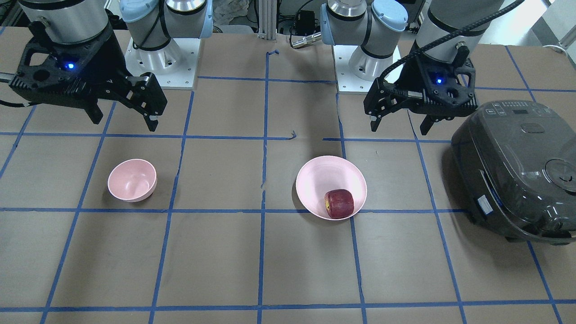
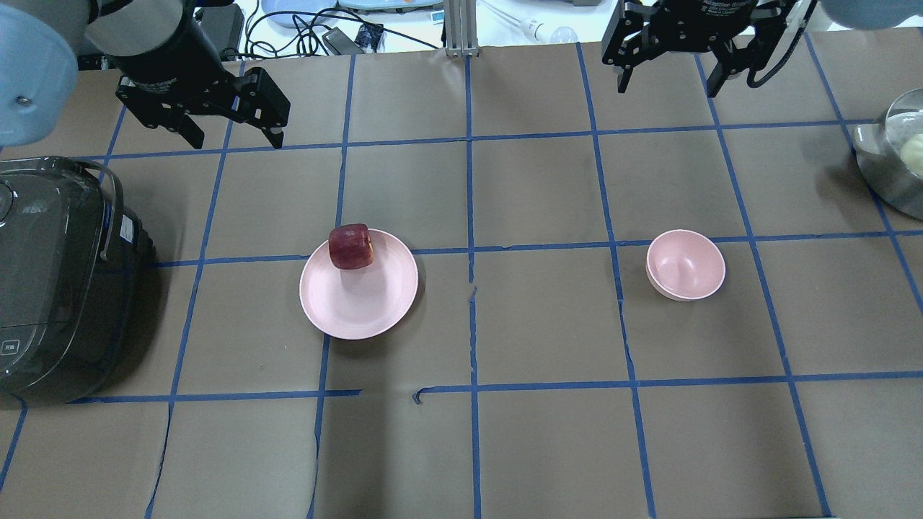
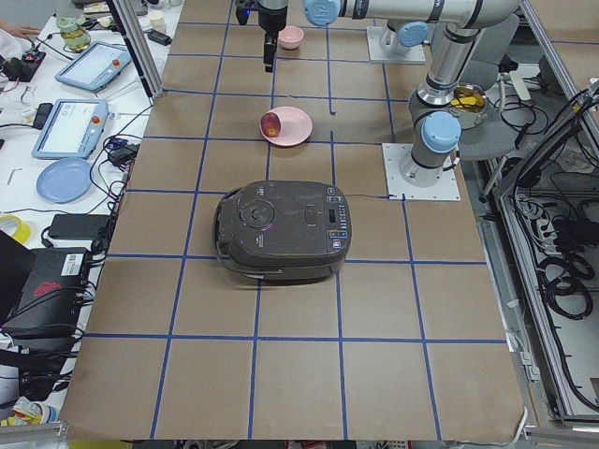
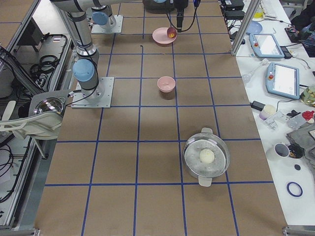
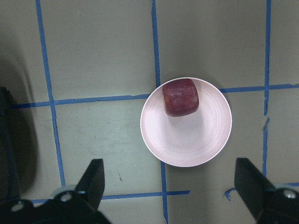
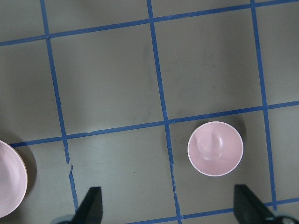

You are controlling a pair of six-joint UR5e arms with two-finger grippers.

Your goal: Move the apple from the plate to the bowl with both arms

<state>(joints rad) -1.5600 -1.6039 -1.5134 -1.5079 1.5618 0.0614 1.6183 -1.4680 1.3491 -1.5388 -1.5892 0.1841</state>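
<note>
The dark red apple (image 2: 351,246) lies on the far edge of the pale pink plate (image 2: 360,306), left of the table's centre; it also shows in the front view (image 1: 339,203) and the left wrist view (image 5: 180,97). The small pink bowl (image 2: 685,264) stands empty on the right and shows in the right wrist view (image 6: 215,148). My left gripper (image 2: 236,143) is open and empty, raised above the table beyond and left of the plate. My right gripper (image 2: 667,88) is open and empty, raised beyond the bowl.
A dark rice cooker (image 2: 58,281) stands at the left end of the table, close to the left arm. A steel pot (image 2: 890,158) holding a pale ball sits at the right edge. Blue tape lines grid the brown table cover.
</note>
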